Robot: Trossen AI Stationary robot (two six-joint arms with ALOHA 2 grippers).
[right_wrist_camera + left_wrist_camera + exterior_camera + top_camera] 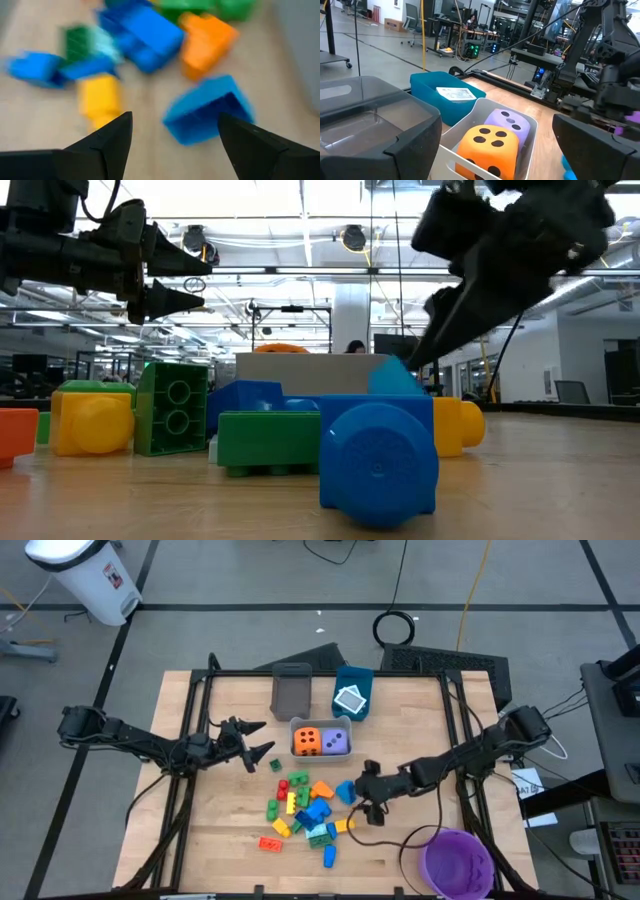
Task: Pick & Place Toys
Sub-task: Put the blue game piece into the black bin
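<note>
No readable text, label, brand or number anywhere. White bin (88, 578) on floor, far behind left gripper (256, 746), carries red-black label, too small to read. Dice show only dots.

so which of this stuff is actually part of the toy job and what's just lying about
Part of the job:
- brick pile
- orange die
- purple die
- white-teal tile

Just lying about:
- purple bowl
- white bucket on the floor
- cable coil
</note>
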